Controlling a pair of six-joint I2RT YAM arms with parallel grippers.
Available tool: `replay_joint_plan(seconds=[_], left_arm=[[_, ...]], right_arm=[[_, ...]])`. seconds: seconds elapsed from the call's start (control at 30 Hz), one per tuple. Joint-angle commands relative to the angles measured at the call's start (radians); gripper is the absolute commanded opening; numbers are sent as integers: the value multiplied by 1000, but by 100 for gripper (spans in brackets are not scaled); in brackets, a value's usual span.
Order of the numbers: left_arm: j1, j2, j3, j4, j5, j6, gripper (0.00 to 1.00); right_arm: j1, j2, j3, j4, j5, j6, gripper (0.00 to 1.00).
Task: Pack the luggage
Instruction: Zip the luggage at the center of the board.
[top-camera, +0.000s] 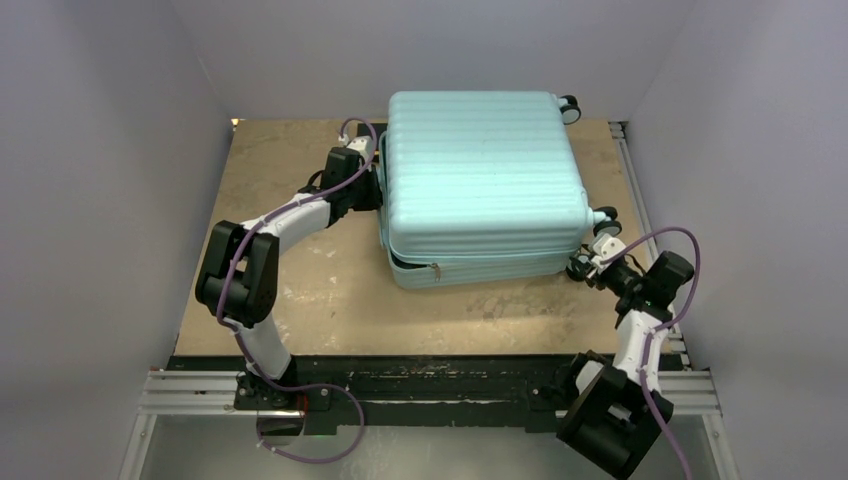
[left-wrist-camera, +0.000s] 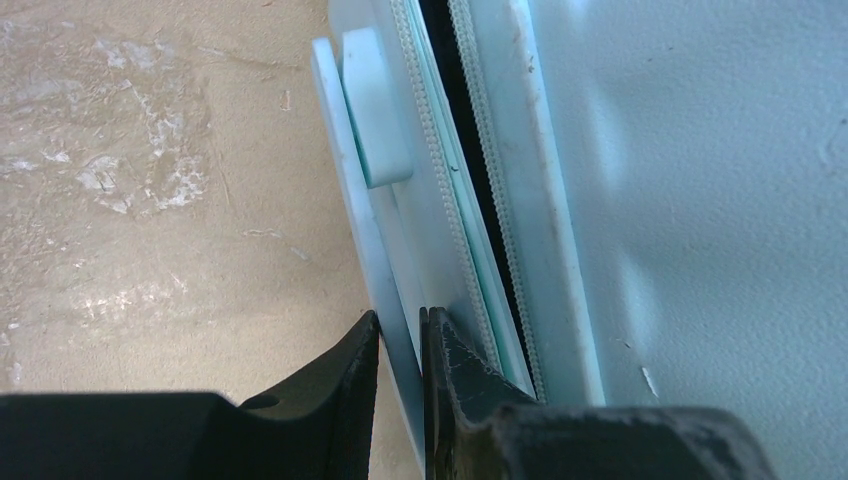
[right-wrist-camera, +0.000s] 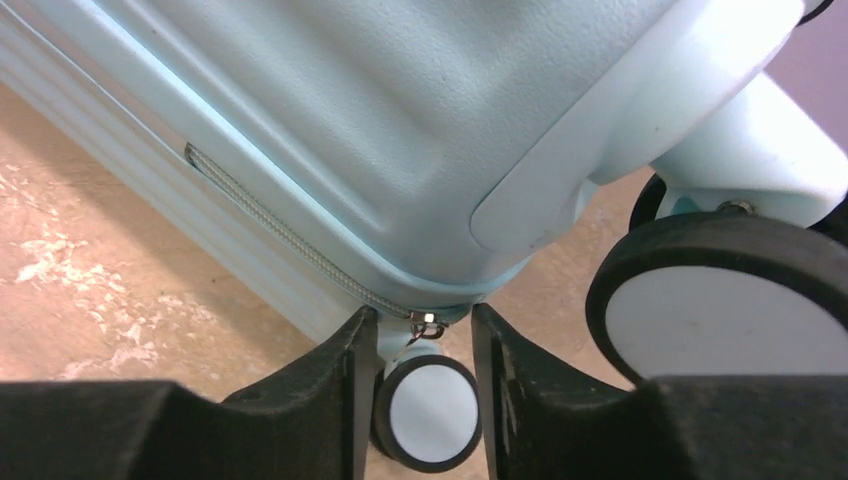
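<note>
Right gripper: about half open at the near right corner of the case, one black finger on each side of the small metal zip puller, gripping nothing that I can see
Small black-and-white caster wheel: just below the puller, between the same two fingers and in the way
Step in hand: looks like taking the puller to run the zip shut
Doing it well: I'd close on the tab alone, above the wheel, squeeze firmly because the tab is tiny, then pull along the grey zip track rather than away from the shell
Pale mint ribbed hard-shell suitcase: lies flat on the worn tan tabletop, lid down, wheels towards the right; its near right corner is at the right gripper and its left side at the left one
Left gripper: nearly closed, pinching a thin pale flange on the left side of the case
Left seam: the zip teeth stand apart there with a dark gap between them
Bracing: that pinch should hold firm so the case does not slide when the zip is pulled
</note>
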Motion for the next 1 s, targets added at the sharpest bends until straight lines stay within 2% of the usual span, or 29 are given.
replay_joint_plan(seconds=[0.0,0.1,0.13,0.2,0.3,0.37,0.47,0.63,0.73,0.87,0.97], left_arm=[[10,-1,-16,-23,-53,42,0],[10,-1,-16,-23,-52,43,0],[10,-2,-16,-24,-51,43,0],[10,-4,-17,-25,-53,46,0],[10,-4,-17,-28,-52,50,0],[10,-3,-16,-28,-49,51,0],[10,5,-12,-28,-38,49,0],[10,11,-15,-29,-36,51,0],[9,15,-20,-28,-38,47,0],[8,19,-10,-43,-52,48,0],[8,16,-5,-61,-77,60,0]], right_arm=[[27,47,59,98,38,6,35],[27,67,73,62,37,-29,22],[27,68,71,61,37,-36,20],[27,66,65,64,44,-44,22],[27,70,64,39,48,-81,32],[27,71,63,32,50,-96,33],[27,84,72,-6,43,-137,25],[27,126,111,-135,24,-258,21],[27,144,125,-173,12,-285,0],[26,145,121,-158,14,-269,0],[26,132,95,-66,42,-182,0]])
